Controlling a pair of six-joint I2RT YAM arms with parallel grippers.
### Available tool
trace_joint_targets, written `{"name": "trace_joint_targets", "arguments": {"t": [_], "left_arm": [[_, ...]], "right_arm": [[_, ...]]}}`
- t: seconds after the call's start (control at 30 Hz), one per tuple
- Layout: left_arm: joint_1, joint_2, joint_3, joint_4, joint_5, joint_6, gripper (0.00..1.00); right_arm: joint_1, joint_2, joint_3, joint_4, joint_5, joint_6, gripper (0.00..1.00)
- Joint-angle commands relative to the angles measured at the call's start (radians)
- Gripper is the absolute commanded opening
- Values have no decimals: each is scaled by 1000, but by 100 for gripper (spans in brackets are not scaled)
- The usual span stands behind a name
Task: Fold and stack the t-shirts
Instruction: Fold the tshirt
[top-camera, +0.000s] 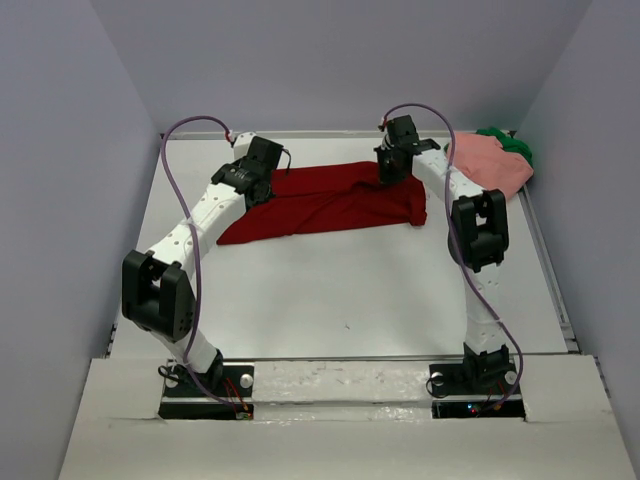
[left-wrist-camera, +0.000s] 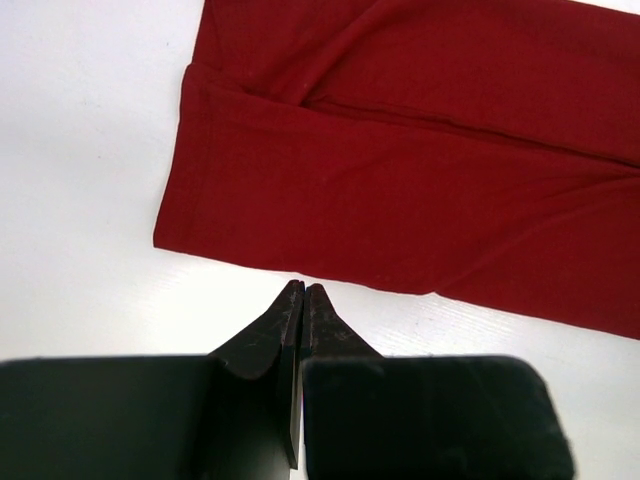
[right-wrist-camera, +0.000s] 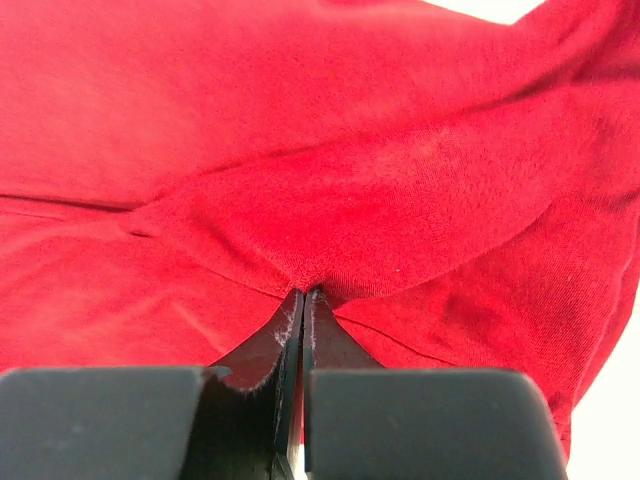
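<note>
The dark red t-shirt (top-camera: 335, 205) lies folded into a long band across the far middle of the table (top-camera: 350, 290). My right gripper (top-camera: 392, 172) is down on its far right part. In the right wrist view that gripper (right-wrist-camera: 303, 292) is shut on a pinched-up fold of the dark red t-shirt (right-wrist-camera: 330, 170). My left gripper (top-camera: 262, 185) hovers by the shirt's left end. In the left wrist view it (left-wrist-camera: 303, 290) is shut with nothing in it, its tips over bare table just short of the red cloth's edge (left-wrist-camera: 400, 190). A salmon pink t-shirt (top-camera: 490, 165) and a green t-shirt (top-camera: 512, 145) lie bunched at the far right corner.
Grey walls close in the table on the left, the back and the right. A raised white ledge (top-camera: 340, 380) runs along the near edge by the arm bases. Purple cables (top-camera: 175, 170) loop above both arms.
</note>
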Motion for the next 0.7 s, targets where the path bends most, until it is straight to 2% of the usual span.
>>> {"name": "trace_joint_targets", "arguments": {"t": [0.0,0.13,0.23,0.43,0.47,0.5,0.53,0.6,0.67], "left_arm": [[-4,0,-10,24,15,14,10],[-5,11,-16,28,29,18,10],[-5,14,-18,36,43,23,10],[-14,20,-6,21,53,27,10],[-16,19,-4,19,55,29,10],[-22,17,-3,16,55,30,10],[-27,17,1,7,52,31,10],[-37,13,2,2,43,34,10],[-42,8,2,-4,32,31,10]], "right_arm": [[14,3,97,28,7,-41,0],[14,41,213,17,-12,-76,0],[14,124,351,-35,-16,-110,0],[14,311,525,-53,-80,-165,2],[14,331,561,-52,-87,-169,9],[14,366,578,-52,-93,-176,32],[14,380,589,-49,-100,-181,43],[14,391,602,-50,-81,-175,71],[14,367,574,-40,-65,-173,79]]}}
